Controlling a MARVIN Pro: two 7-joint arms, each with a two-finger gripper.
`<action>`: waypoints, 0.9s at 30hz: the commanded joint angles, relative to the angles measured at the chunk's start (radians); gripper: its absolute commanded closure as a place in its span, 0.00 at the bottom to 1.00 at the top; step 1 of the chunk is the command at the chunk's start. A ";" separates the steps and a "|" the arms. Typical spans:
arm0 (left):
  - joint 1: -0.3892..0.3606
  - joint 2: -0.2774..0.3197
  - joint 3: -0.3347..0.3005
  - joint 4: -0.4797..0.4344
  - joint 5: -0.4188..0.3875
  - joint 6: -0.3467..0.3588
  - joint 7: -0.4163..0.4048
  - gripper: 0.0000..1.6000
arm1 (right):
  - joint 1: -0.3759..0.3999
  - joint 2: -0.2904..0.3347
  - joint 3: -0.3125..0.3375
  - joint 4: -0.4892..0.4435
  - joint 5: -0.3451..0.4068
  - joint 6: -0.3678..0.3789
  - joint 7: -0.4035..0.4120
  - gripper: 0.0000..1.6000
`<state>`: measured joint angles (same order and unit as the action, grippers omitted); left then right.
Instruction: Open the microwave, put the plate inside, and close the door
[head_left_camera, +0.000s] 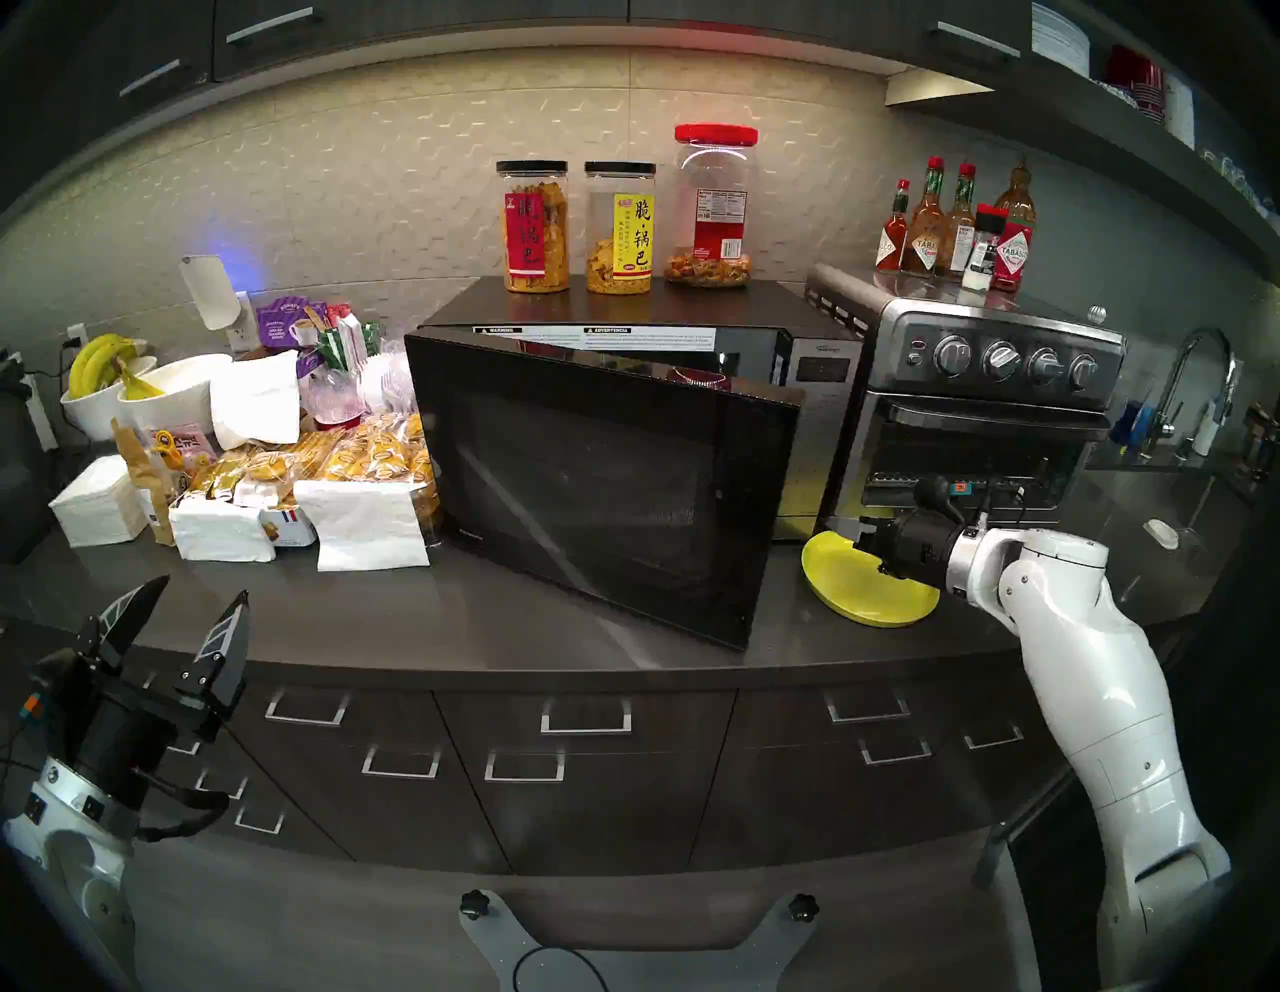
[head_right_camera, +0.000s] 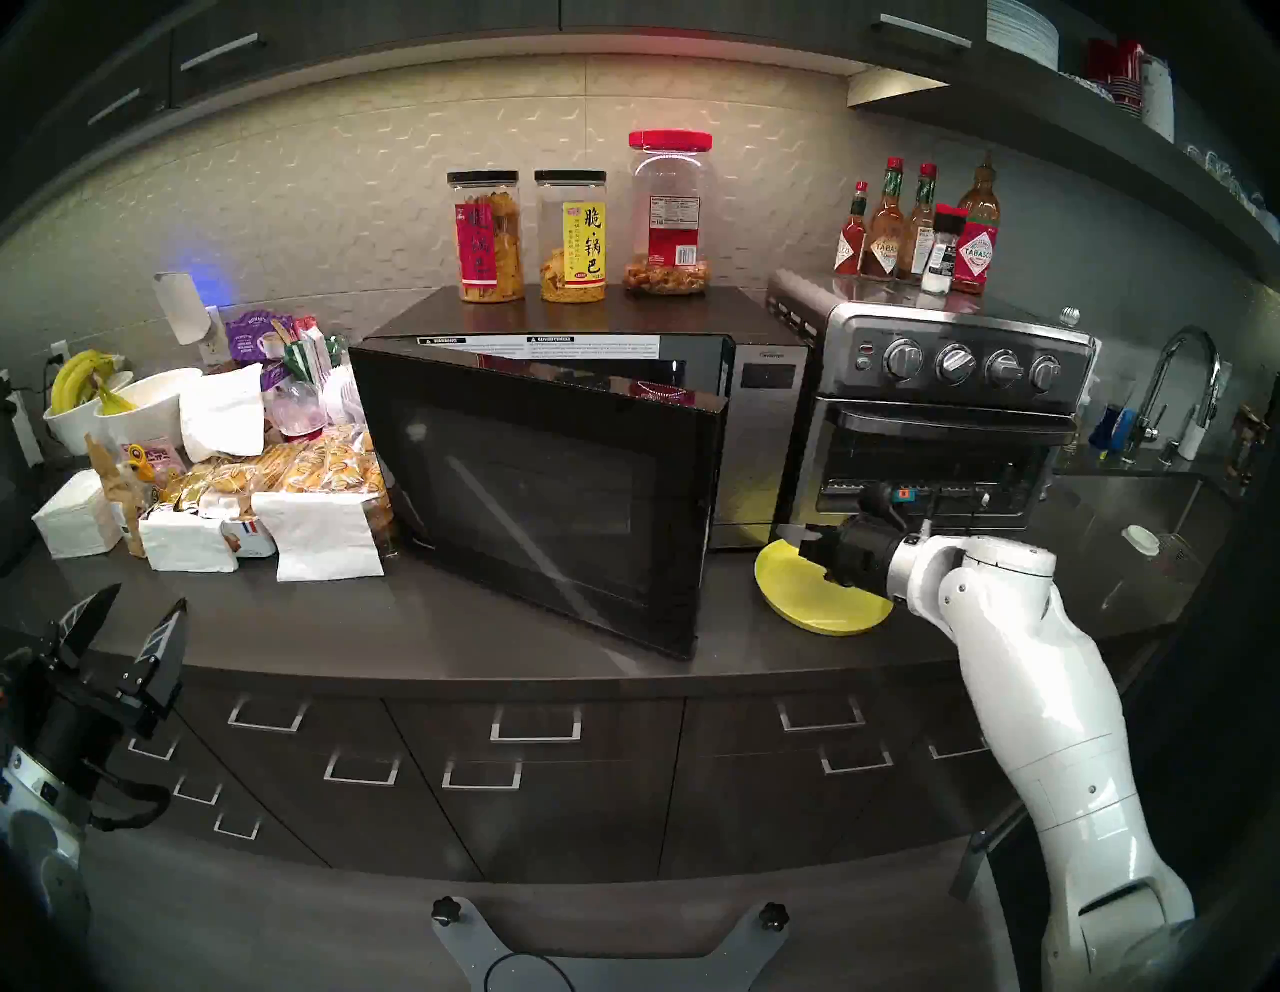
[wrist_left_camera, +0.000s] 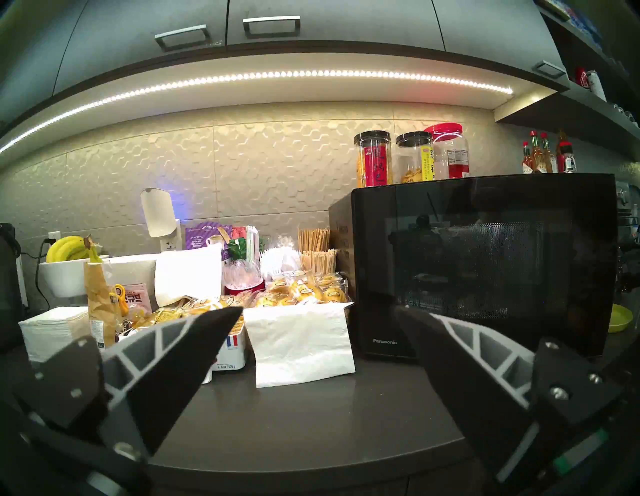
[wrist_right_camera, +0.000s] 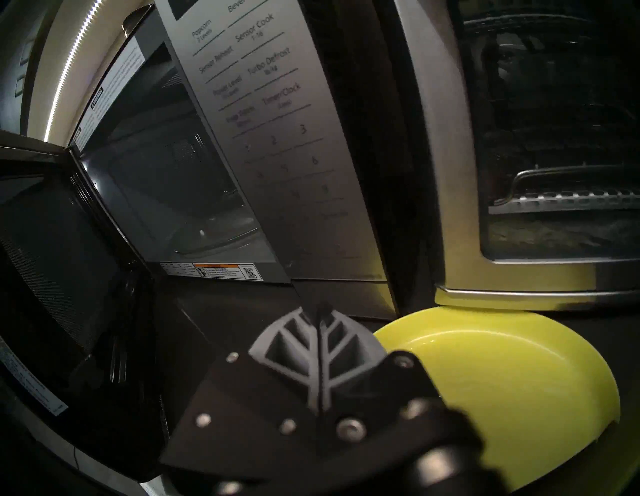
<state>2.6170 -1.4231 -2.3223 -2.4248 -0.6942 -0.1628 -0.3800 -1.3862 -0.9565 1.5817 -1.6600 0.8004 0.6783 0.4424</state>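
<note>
1. On top of the microwave (head_left_camera: 783, 360): three clear jars (head_left_camera: 620, 228), two black-lidded and partly filled with yellow crisps, one red-lidded with a low layer of brown snacks.
2. Inside the open cavity, seen from the right wrist: only the glass turntable (wrist_right_camera: 214, 239), nothing on it.
3. Left of the microwave: white bowls (head_left_camera: 149, 402) with bananas (head_left_camera: 97, 364), piled yellow snack packets (head_left_camera: 360, 454), white napkins (head_left_camera: 370, 523).
4. Door (head_left_camera: 596, 485) swung out to the left, partly open, standing across the front of the cavity.
5. Yellow plate (head_left_camera: 852, 596) flat on the counter (head_left_camera: 388, 609), just right of the door's free edge, its far rim against the base of the steel toaster oven (head_left_camera: 983, 409).
6. Right gripper (wrist_right_camera: 320, 318) with fingers pressed together and nothing between them, low over the plate's far-left edge, pointing toward the grey touch panel (wrist_right_camera: 270, 138).
7. Left gripper (head_left_camera: 183, 620) spread wide, empty, well apart at the counter's near-left edge.
8. Sauce bottles (head_left_camera: 959, 222) on the toaster oven's top.
</note>
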 joint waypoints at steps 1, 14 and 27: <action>-0.001 0.002 -0.006 -0.019 0.002 0.001 0.001 0.00 | -0.004 0.010 0.007 -0.049 0.008 0.004 0.017 1.00; -0.005 -0.002 -0.007 -0.019 0.004 0.004 -0.003 0.00 | -0.025 0.024 0.000 -0.108 0.005 0.004 0.048 1.00; -0.009 -0.006 -0.008 -0.019 0.005 0.007 -0.007 0.00 | -0.044 0.016 -0.011 -0.153 0.007 0.001 0.069 1.00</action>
<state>2.6089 -1.4310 -2.3242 -2.4248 -0.6931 -0.1558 -0.3883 -1.4266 -0.9351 1.5763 -1.7709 0.8040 0.6855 0.5029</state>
